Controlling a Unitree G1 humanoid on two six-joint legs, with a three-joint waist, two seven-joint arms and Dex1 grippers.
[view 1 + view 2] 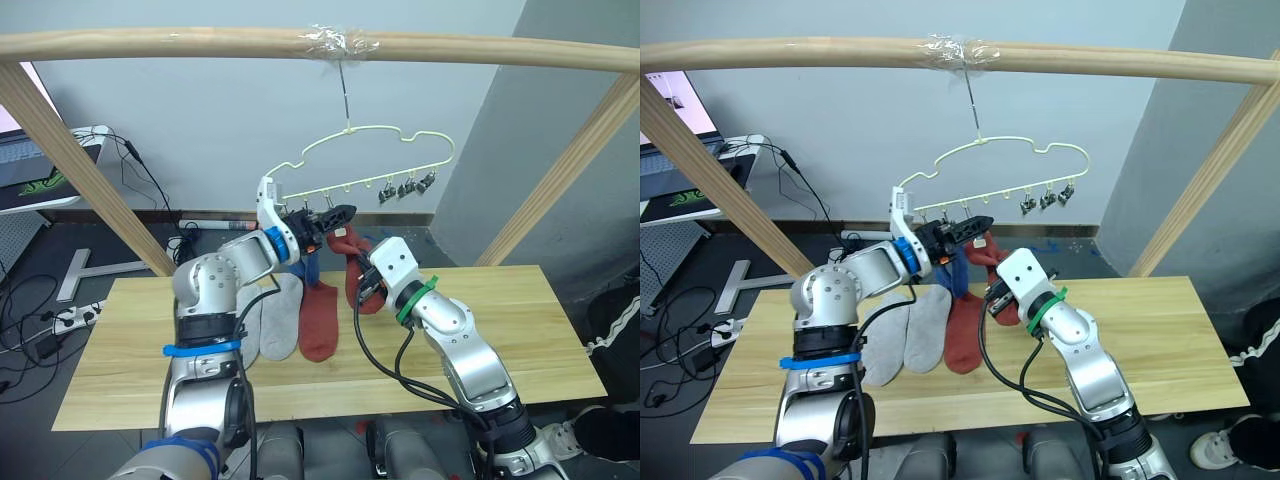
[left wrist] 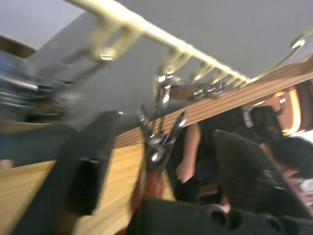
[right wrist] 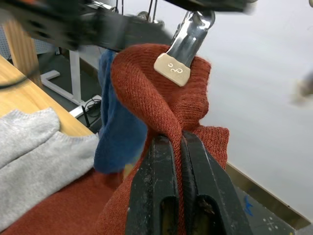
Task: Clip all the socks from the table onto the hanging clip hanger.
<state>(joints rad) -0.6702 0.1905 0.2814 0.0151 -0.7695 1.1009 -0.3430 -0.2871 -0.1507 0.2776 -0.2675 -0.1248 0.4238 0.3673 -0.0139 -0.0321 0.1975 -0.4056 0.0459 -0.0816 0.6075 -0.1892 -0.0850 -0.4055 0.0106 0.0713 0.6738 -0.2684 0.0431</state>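
The pale yellow-green clip hanger [image 1: 347,125] hangs from the rail, with a row of metal clips [image 1: 405,187] along its bar. My left gripper [image 1: 340,214] is raised to that row and is open, with one clip [image 2: 159,132] between its fingers [image 2: 88,171]. My right gripper [image 3: 178,139] is shut on a rust red sock [image 3: 161,93], held up under the hanger; a clip's beige pad [image 3: 172,68] lies on the sock's top edge. A blue sock [image 1: 308,268] hangs beside it. Two grey socks [image 1: 270,320] and another rust red sock [image 1: 320,320] lie on the table [image 1: 520,330].
A thick wooden rail [image 1: 200,42] runs overhead on slanted wooden posts [image 1: 70,150] at both sides. A white desk with a laptop [image 1: 30,170] stands at the far left, with cables and a power strip [image 1: 60,320] on the floor. A person's arm [image 2: 190,156] shows beyond the table.
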